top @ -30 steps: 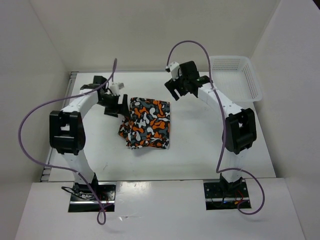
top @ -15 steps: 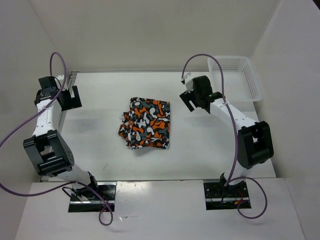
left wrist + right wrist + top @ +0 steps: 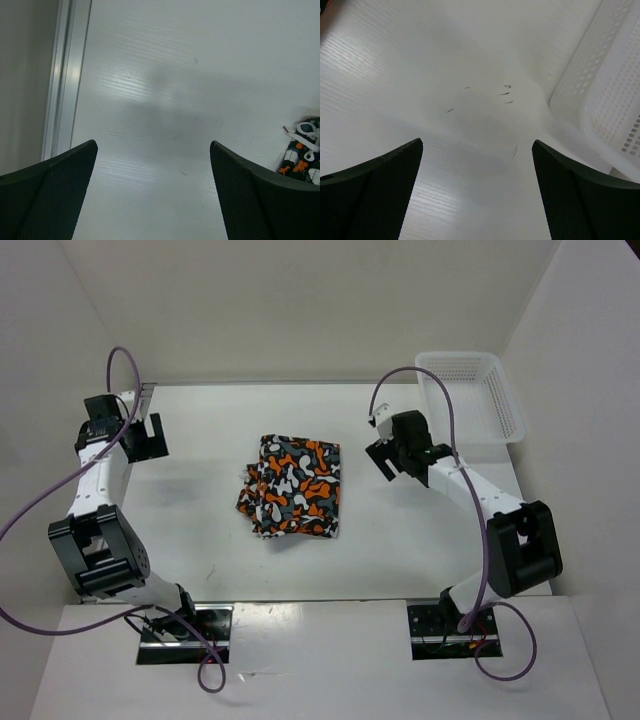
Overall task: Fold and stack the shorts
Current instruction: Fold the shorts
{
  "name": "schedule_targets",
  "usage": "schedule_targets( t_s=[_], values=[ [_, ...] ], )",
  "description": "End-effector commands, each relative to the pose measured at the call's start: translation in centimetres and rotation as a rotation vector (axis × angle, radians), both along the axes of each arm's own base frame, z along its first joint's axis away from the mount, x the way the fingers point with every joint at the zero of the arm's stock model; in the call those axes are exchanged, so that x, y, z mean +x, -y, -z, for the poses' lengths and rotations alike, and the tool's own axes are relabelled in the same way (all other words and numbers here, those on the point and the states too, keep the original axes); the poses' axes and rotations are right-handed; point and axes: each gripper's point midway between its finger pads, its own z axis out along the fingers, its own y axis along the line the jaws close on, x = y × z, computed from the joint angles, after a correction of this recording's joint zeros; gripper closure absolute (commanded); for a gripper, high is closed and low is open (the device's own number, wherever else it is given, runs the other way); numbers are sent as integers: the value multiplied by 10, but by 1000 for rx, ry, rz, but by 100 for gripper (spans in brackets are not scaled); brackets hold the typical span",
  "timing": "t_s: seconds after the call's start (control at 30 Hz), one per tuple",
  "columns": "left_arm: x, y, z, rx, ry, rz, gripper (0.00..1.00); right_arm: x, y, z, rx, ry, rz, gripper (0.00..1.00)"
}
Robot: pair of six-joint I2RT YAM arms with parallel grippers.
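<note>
The shorts (image 3: 293, 486), printed in orange, black, grey and white, lie folded in a compact rectangle in the middle of the table. A corner of them with a white drawstring shows at the right edge of the left wrist view (image 3: 303, 155). My left gripper (image 3: 146, 438) is open and empty near the table's far left edge, well left of the shorts; its jaws stand wide apart over bare table (image 3: 152, 150). My right gripper (image 3: 386, 462) is open and empty to the right of the shorts; its jaws stand wide apart over bare table (image 3: 477, 147).
A white plastic mesh basket (image 3: 478, 398) stands at the back right corner; its wall shows in the right wrist view (image 3: 605, 95). A metal rail (image 3: 62, 85) runs along the table's left edge. White walls enclose the table.
My left arm swung away from the shorts to the far left edge. My right arm moved nearer and to the right, away from the shorts. The shorts lie unchanged.
</note>
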Motion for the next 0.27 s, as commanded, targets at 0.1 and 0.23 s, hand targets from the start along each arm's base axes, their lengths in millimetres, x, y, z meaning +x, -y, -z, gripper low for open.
schedule_targets(
  t_s=[0.1,0.23],
  values=[
    [-3,-3,-19,41,65,-10,0,-2,0,-12,5,72,-20,6],
    [-4,-3,-23,45,75,-10,0,-4,-1,-12,4,71,-33,4]
  ],
)
